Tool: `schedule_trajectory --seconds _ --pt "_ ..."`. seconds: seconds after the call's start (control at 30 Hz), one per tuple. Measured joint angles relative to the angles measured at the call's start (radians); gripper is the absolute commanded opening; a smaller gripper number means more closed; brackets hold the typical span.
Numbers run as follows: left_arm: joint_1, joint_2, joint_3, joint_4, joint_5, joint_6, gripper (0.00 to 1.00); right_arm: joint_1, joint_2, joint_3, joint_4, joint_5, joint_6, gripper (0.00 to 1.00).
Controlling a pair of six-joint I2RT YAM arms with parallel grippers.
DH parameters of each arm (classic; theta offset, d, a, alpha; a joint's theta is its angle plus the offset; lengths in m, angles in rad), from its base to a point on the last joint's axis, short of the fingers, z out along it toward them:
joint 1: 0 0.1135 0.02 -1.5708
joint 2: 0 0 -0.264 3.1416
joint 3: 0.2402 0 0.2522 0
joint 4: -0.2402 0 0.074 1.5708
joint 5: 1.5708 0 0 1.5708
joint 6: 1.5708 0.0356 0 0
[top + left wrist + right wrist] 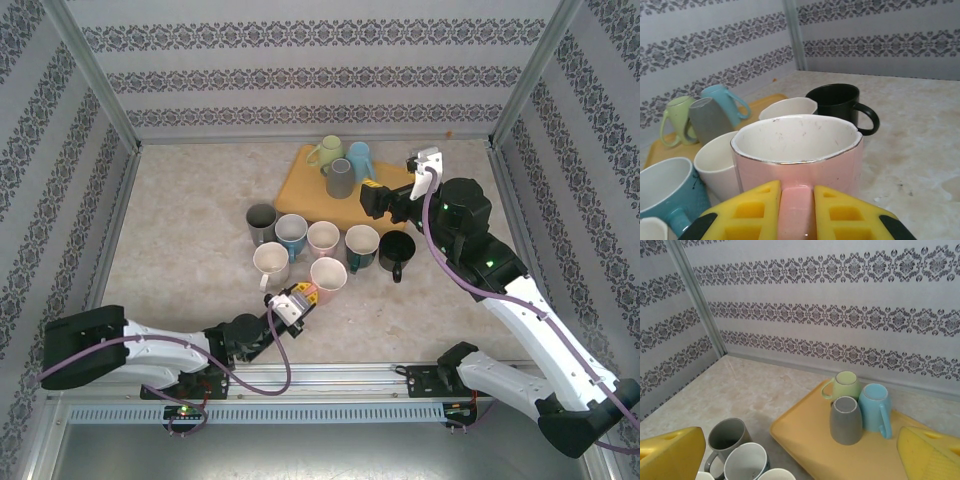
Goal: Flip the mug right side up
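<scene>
- Grips the pink mug (797, 150) by its handle (796, 192) with the left gripper (797, 205), yellow fingers (755, 210) clamped together on either side of it.
- Has the mug mouth up, still held above the table (180, 230), at the near edge of a cluster of upright mugs: a white mug (270, 262) just to the left, a black mug (396, 250) further right.
- Looks close to finished for this mug; judged remaining: lowering it to the table, letting go and backing off toward the near side.
- Holds the right gripper (801, 432) wide apart and empty, above the near part of the yellow tray (805, 450).
- Leaves a green mug (844, 384), a grey mug (846, 420) and a blue mug (874, 407) packed together on the tray, seemingly mouth down.
- Risks from here:
  - Tipping or dragging the pink mug, if pulled back before the fingers have fully parted from the handle.
  - Knocking the neighbouring mugs, given how tightly the cluster sits; a sideways swing on retreat would do it.
  - Dropping the mug with a jolt, if let go before the base is on the table.
  - Nudging two tray mugs while reaching for one, since they touch each other.
</scene>
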Motion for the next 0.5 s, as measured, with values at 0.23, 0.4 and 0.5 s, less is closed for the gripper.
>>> schedule_trajectory --seconds 0.23,0.4,0.5 --pt "0.0 0.145 -0.035 0.13 -0.064 -0.039 0.0 0.0 0.021 -0.002 0.0 0.0 0.008 0.98" --pt "0.0 0.2 -0.035 0.17 -0.095 -0.067 0.0 0.0 0.024 -0.005 0.0 0.0 0.007 0.98" --pt "0.0 0.23 -0.035 0.183 -0.137 -0.089 0.0 0.0 0.024 -0.011 0.0 0.0 0.007 0.98"
